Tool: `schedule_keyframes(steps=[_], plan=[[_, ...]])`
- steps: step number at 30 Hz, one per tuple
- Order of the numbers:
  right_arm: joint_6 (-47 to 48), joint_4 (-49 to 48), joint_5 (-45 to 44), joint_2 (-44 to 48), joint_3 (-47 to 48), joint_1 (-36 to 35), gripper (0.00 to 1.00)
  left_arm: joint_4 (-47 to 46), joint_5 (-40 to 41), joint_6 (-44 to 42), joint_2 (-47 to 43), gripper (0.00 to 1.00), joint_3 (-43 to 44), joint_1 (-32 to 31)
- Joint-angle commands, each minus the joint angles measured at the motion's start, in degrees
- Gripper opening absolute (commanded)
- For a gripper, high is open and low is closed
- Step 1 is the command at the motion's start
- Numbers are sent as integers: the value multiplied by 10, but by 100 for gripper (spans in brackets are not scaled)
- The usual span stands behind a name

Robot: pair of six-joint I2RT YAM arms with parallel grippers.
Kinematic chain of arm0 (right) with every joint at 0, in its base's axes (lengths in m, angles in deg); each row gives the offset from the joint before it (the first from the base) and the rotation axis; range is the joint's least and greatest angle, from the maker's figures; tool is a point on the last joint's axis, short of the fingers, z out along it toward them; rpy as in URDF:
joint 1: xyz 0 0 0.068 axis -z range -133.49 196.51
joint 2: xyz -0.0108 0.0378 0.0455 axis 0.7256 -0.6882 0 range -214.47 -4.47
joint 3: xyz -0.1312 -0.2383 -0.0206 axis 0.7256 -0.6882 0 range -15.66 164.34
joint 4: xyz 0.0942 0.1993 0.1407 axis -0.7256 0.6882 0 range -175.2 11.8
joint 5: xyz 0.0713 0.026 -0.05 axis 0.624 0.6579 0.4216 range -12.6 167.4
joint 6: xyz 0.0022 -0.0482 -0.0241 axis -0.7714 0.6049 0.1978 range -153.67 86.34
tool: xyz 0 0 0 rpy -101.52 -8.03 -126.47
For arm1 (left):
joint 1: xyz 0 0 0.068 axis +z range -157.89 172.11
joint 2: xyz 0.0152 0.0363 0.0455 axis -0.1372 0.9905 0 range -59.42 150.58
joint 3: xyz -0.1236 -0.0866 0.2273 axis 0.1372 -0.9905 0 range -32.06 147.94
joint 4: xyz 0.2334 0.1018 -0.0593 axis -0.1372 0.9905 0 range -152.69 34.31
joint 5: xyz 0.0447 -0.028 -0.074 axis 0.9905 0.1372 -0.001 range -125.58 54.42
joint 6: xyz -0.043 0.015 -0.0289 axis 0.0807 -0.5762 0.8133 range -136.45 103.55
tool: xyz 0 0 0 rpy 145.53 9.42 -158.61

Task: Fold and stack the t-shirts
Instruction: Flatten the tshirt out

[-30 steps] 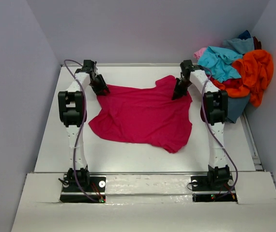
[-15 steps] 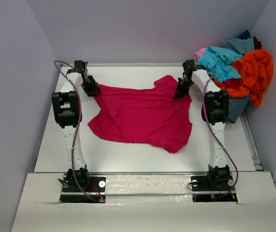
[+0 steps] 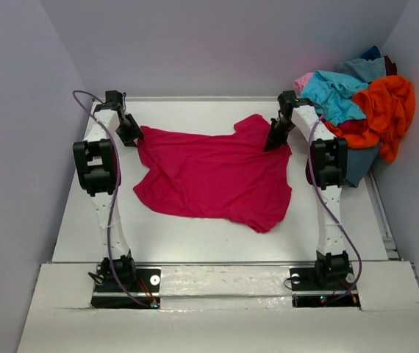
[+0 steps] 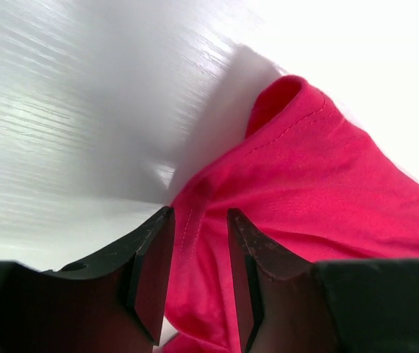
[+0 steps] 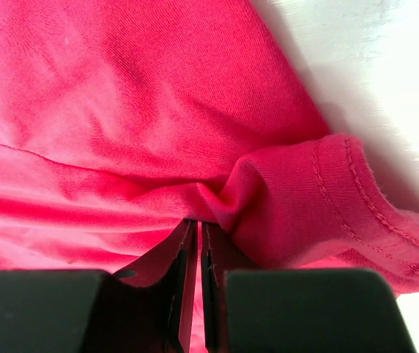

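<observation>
A crimson-magenta t-shirt (image 3: 217,176) lies spread and wrinkled on the white table (image 3: 195,239). My left gripper (image 3: 130,134) is at its far left corner. In the left wrist view the hemmed edge of the shirt (image 4: 305,184) lies loose between the fingers of that gripper (image 4: 200,213), which are open. My right gripper (image 3: 272,141) is at the far right sleeve. The right wrist view shows this gripper (image 5: 196,222) pinched shut on a fold of the cloth (image 5: 158,88).
Several more t-shirts sit heaped in the far right corner, an orange one (image 3: 387,110) and a turquoise one (image 3: 331,92) on top. Grey walls close in the table's left, back and right. A strip along the table's near edge shows bare white.
My left gripper has moved left and slightly away, drawing the shirt's far left corner out with it. The right gripper has stayed put.
</observation>
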Motion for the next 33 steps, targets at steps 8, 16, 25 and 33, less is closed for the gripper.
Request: schedule_keyframes(steps=[8, 16, 25, 33], plan=[[15, -35, -7, 24, 4, 11, 14, -82, 0, -19, -91, 47, -18, 3], [-6, -67, 15, 28, 55, 11, 40, -84, 11, -8, -22, 50, 65, 3], [-30, -113, 21, 16, 129, 11, 60, -81, -4, -17, 57, 58, 184, 3], [-31, -141, 18, -15, 143, 11, 62, -79, -23, -6, 81, 57, 178, 3]])
